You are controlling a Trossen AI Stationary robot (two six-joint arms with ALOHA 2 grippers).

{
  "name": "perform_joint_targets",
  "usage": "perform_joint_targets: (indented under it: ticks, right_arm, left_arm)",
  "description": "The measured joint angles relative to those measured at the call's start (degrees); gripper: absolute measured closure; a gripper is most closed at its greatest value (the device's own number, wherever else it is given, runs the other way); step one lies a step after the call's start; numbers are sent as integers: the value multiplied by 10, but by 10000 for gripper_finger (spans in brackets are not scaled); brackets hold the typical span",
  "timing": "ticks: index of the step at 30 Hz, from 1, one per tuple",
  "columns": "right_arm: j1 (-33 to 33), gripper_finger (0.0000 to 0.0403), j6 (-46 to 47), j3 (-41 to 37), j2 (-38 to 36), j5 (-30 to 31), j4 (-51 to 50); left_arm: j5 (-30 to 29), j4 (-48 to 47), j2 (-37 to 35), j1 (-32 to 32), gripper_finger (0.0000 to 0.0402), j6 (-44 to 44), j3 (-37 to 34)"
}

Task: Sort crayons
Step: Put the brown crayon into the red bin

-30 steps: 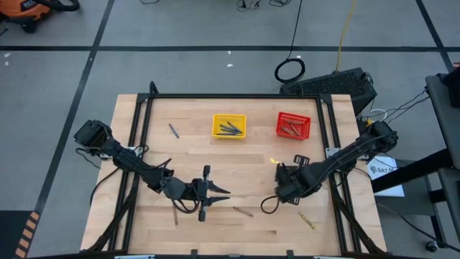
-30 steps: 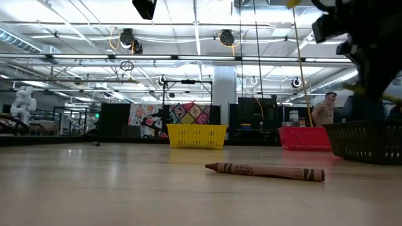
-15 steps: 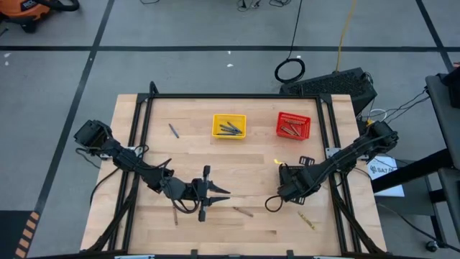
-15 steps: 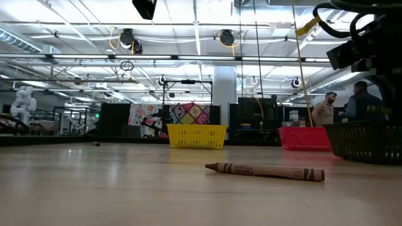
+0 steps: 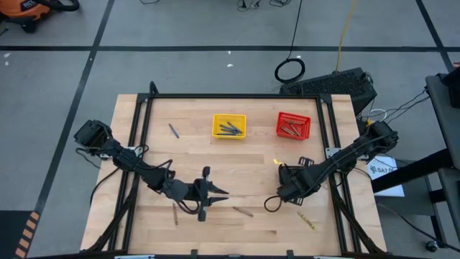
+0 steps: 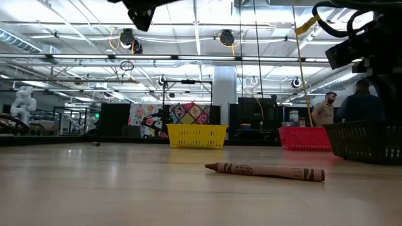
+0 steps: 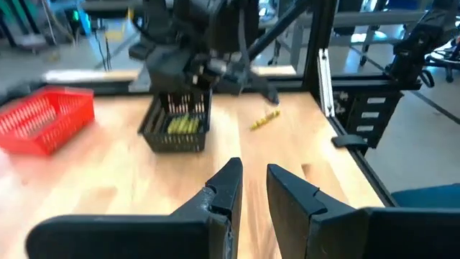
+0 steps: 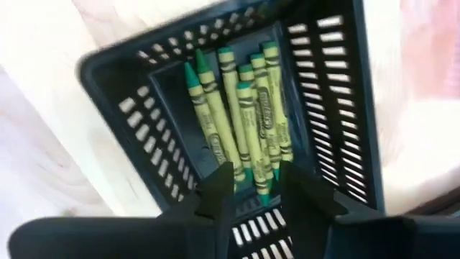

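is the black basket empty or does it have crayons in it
Not empty: the black basket holds several green crayons lying side by side, seen directly below the right gripper.

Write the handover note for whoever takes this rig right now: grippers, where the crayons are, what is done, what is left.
Right gripper: open, empty, directly above the black basket, which holds a bunch of green crayons.
Left gripper: open, empty, well above the front middle of the table.
Done: crayons lie in the yellow basket and the red basket too.
Left: loose crayons on the table: a brown one near the front, a grey one back left, one by the left gripper, a yellow one front right.
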Motion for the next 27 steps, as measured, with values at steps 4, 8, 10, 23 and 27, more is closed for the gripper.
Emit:
perform_joint_targets:
  ticks: [4,8,10,23,27]
  right_arm:
    - [-5,303,-21,0,0,-29,27]
    - [-12,303,-19,0,0,-44,48]
    - [-16,303,-9,0,0,-43,52]
    - [-24,303,20,58,0,-10,51]
    - [-24,303,3,83,0,14,52]
  left_arm:
    - [12,-38,0,0,331,-42,0]
    - [54,-68,0,0,331,-114,0]
    - [60,-79,0,-1,331,-155,0]
    - [146,-204,1,13,331,-206,10]
    - [147,-219,6,23,331,-183,36]
